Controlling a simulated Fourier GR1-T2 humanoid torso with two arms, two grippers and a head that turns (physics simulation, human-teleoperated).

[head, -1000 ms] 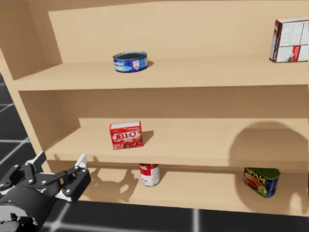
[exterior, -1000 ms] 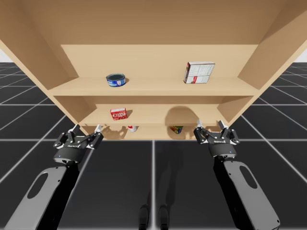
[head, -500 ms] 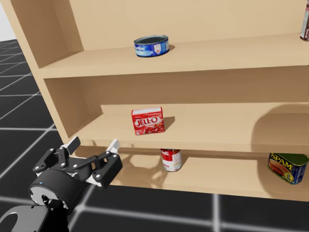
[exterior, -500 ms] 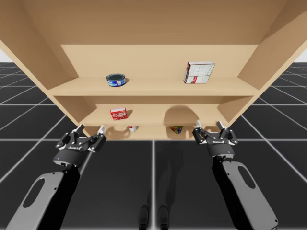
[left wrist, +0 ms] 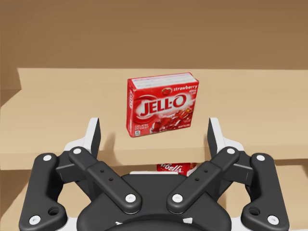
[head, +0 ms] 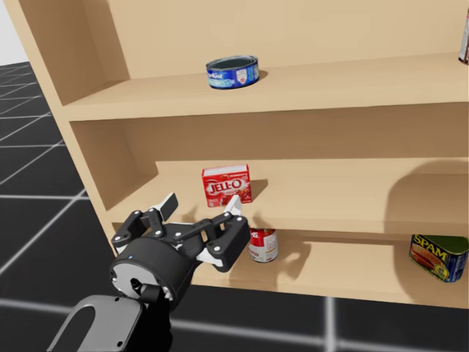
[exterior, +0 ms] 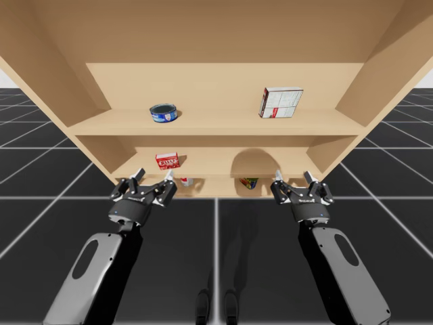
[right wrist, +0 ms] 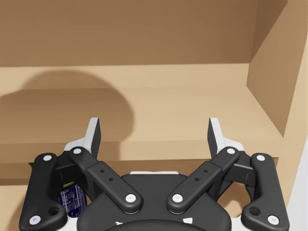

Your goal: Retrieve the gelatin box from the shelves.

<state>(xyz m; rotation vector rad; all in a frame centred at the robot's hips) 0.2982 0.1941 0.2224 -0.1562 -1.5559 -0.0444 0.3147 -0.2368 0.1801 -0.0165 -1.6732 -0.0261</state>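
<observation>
The red gelatin box (exterior: 166, 160) (head: 227, 185) stands upright on the middle shelf (exterior: 216, 166), left of centre. My left gripper (exterior: 154, 175) (head: 203, 204) is open just in front of that shelf's edge. In the left wrist view the box (left wrist: 162, 104) is straight ahead of the open left gripper (left wrist: 154, 132), a short way beyond the fingertips and untouched. My right gripper (exterior: 293, 177) (right wrist: 154, 132) is open before the right end of the shelves, holding nothing.
A flat blue can (exterior: 163, 112) (head: 233, 71) and a white and red box (exterior: 280, 102) stand on the upper shelf. On the bottom shelf are a red and white can (head: 263, 245) (left wrist: 174, 167) and a blue and yellow tin (head: 438, 257). The shelf's side wall (right wrist: 279, 86) stands beside my right gripper.
My left arm has moved right and forward, up to the shelf edge in front of the gelatin box. My head has turned left. My right gripper has shifted only slightly.
</observation>
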